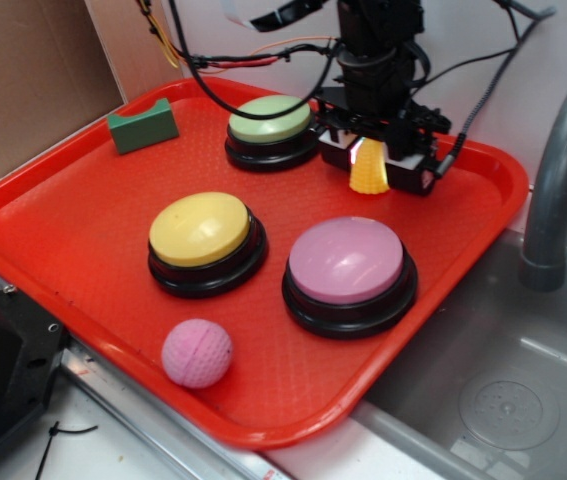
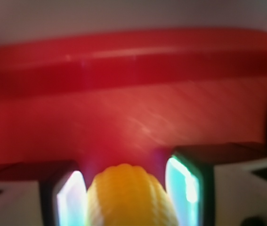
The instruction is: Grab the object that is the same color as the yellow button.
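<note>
The small yellow toy corn cob (image 1: 368,172) sits between the fingers of my gripper (image 1: 368,158) at the back right of the red tray (image 1: 63,230), just right of the green button. In the wrist view the corn cob (image 2: 131,202) fills the gap between the two pads of the gripper (image 2: 128,188), which close against its sides. The yellow button (image 1: 200,228), with a pale yellow dome on a black base, stands in the middle of the tray, well to the front left of the gripper.
A green-topped button (image 1: 270,118) stands at the back, a pink-topped button (image 1: 346,260) at the front right, a pink dimpled ball (image 1: 197,352) near the front edge, a green block (image 1: 143,126) at the back left. A metal sink (image 1: 523,390) and faucet (image 1: 558,180) lie to the right.
</note>
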{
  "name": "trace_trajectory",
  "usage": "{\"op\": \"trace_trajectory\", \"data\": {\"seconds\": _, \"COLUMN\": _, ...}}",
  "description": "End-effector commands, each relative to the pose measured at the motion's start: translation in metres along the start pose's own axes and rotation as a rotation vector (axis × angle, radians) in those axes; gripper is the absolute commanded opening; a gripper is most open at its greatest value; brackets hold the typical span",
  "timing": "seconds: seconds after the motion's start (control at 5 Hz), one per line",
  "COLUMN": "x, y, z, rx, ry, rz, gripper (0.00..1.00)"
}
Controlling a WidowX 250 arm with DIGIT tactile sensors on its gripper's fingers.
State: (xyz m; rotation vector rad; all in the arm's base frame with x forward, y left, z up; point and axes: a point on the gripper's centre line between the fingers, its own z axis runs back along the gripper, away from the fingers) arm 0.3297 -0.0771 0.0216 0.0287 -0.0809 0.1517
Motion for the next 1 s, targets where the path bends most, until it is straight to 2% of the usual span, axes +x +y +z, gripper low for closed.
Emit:
{"op": "trace_trajectory", "data": {"seconds": 0.0, "x": -0.027, "y": 0.059, "z": 0.105, "rx": -0.042, "ry": -0.043, "rz": -0.022, "gripper": 0.00}}
{"op": "trace_trajectory", "data": {"seconds": 0.2, "x": -0.049, "y": 0.093, "z": 0.131, "rx": -0.072, "ry": -0.006, "rz": -0.021, "gripper": 0.00}}
{"op": "trace_trajectory", "data": {"seconds": 0.4, "x": -0.068, "y": 0.121, "z": 0.144, "rx": -0.070, "ry": 0.003, "rz": 0.044, "gripper": 0.00}}
{"op": "trace_trajectory", "data": {"seconds": 0.6, "x": -0.079, "y": 0.136, "z": 0.144, "rx": -0.069, "ry": 0.020, "rz": 0.096, "gripper": 0.00}}
{"op": "trace_trajectory", "data": {"seconds": 0.8, "x": -0.079, "y": 0.128, "z": 0.135, "rx": -0.028, "ry": 0.023, "rz": 0.126, "gripper": 0.00}}
